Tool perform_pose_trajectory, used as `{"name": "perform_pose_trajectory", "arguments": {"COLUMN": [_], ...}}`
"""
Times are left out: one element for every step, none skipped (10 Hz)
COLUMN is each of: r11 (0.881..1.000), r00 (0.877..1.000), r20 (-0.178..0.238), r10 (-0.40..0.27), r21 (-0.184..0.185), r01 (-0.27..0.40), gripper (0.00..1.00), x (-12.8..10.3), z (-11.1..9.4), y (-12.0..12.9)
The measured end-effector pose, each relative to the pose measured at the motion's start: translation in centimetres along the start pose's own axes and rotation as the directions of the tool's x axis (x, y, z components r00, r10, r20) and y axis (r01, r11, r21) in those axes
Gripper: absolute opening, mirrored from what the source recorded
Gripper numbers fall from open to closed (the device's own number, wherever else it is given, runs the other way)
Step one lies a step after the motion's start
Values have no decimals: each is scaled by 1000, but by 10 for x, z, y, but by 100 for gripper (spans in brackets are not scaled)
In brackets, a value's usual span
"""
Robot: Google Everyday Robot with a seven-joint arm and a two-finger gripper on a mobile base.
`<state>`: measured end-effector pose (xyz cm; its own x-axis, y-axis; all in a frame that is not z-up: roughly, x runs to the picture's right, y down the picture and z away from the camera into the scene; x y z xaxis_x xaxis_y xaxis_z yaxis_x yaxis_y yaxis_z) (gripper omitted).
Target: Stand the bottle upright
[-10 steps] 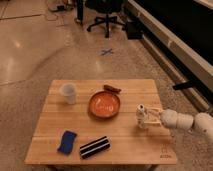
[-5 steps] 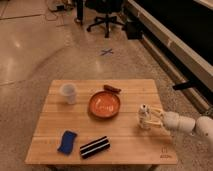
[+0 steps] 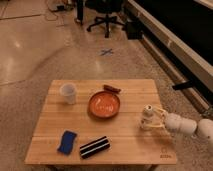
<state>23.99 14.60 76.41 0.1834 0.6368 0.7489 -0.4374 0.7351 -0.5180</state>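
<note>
The whitish fingertips of my gripper are above the wooden table (image 3: 125, 145), right of the orange bowl (image 3: 104, 105). My gripper (image 3: 150, 120) reaches in from the right edge, its pale fingers open and empty. The white arm trails off to the right.
A translucent white cup (image 3: 68, 93) stands at the back left. A brown bar (image 3: 111, 89) lies behind the bowl. A blue sponge (image 3: 66, 141) and a black-and-white striped packet (image 3: 94, 147) lie near the front. An office chair stands on the floor beyond.
The gripper has shifted slightly toward the right and front of the table.
</note>
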Motion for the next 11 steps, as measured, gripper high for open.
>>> {"name": "perform_pose_trajectory", "arguments": {"r11": [1000,1000,1000,1000,1000,1000,999,999,998,997,997], "r00": [1000,1000,1000,1000,1000,1000,1000,999,999,999,999], "r20": [0,0,0,-2,-3,-3,-5,-7,-8,-4,-2], "r10": [2,1,-2,-9,-14,-19,-25,-33,-42,-50,-52], "r21": [1,-2,-5,-12,-17,-21,-27,-34,-44,-59,-65], "r01": [-2,-1,2,9,14,19,25,33,42,49,51], "gripper": [80,80,80,80,80,80,80,80,80,80,80], "x": [0,1,1,0,-1,-2,-3,-4,-6,-7,-7], "z": [-1,-1,-1,-1,-2,-2,-3,-3,-3,-3,-1], "y": [1,2,3,5,6,6,7,7,8,10,11]}}
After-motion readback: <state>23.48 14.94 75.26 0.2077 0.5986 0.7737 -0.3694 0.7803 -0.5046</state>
